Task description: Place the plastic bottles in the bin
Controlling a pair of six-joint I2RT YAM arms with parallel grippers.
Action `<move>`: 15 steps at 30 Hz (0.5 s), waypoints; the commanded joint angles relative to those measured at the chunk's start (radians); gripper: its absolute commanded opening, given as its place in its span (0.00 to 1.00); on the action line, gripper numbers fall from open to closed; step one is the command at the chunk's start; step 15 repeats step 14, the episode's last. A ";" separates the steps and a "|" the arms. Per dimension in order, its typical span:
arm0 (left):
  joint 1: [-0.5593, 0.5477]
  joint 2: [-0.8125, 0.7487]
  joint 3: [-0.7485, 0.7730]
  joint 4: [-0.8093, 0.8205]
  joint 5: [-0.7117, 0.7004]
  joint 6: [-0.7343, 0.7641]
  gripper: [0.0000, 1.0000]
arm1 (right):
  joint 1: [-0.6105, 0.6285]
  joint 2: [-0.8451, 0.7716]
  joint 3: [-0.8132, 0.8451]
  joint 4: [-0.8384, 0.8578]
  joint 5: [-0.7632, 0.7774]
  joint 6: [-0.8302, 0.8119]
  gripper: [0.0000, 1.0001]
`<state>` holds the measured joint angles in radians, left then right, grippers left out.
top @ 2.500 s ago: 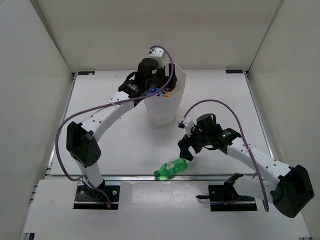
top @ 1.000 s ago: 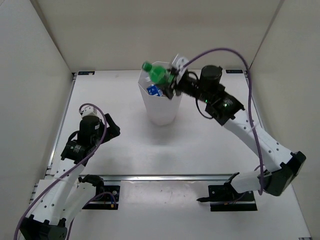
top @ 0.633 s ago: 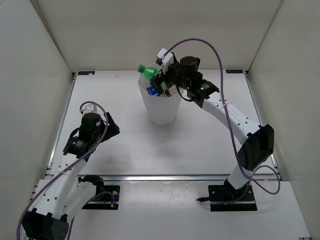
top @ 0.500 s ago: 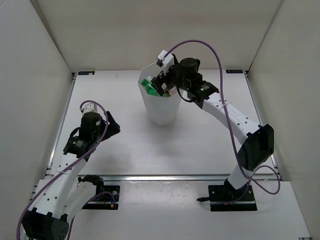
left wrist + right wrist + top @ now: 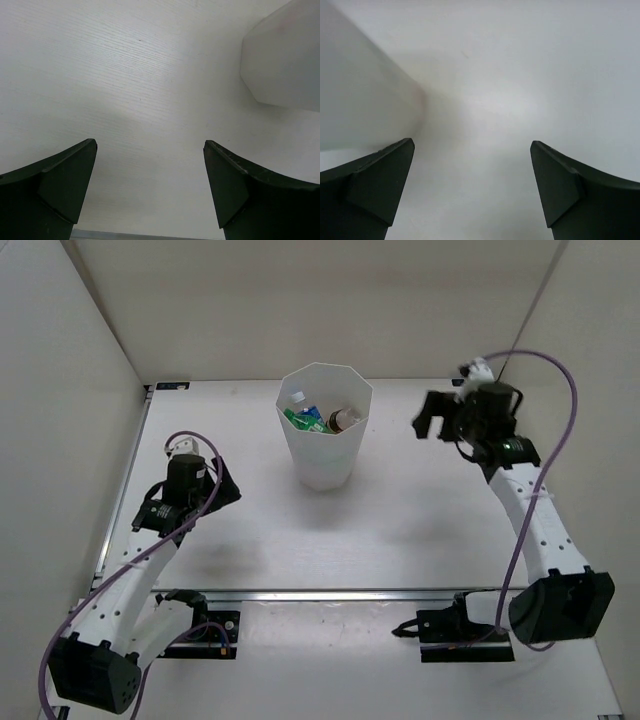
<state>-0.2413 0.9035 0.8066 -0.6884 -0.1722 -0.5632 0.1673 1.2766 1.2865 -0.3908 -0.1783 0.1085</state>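
Observation:
The white faceted bin [image 5: 322, 462] stands at the middle back of the table. Inside it lie the green bottle [image 5: 297, 420], an orange-brown bottle [image 5: 345, 420] and a white-capped one [image 5: 296, 398]; the other bottles are hidden. My left gripper [image 5: 228, 492] is open and empty, low over the table left of the bin; the bin's wall shows at the upper right of its wrist view [image 5: 285, 60]. My right gripper [image 5: 428, 420] is open and empty, raised to the right of the bin; the bin's side fills the left of its wrist view [image 5: 360, 95].
White enclosure walls stand on the left [image 5: 60, 420], back and right [image 5: 590, 390] of the table. A metal rail [image 5: 330, 593] runs along the table's near edge, with both arm bases on its near side.
The right gripper dropped the green bottle into the bin, opened, and pulled back to the right. The left arm has moved left, away from the bin, and lower.

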 commanded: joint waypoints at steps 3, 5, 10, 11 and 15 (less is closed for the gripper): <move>0.004 0.032 0.019 0.009 -0.012 0.028 0.98 | -0.239 -0.134 -0.249 -0.311 -0.043 0.090 1.00; 0.005 0.043 0.023 0.010 -0.021 0.042 0.99 | -0.249 -0.122 -0.266 -0.441 0.089 0.039 0.99; 0.008 0.049 0.016 0.030 0.003 0.031 0.98 | -0.226 -0.183 -0.364 -0.487 0.188 0.053 0.99; 0.007 0.046 0.020 0.044 0.008 0.026 0.98 | -0.226 -0.219 -0.380 -0.473 0.134 0.045 0.99; 0.003 0.057 0.025 0.047 0.000 0.023 0.99 | -0.241 -0.269 -0.398 -0.456 0.144 0.045 0.99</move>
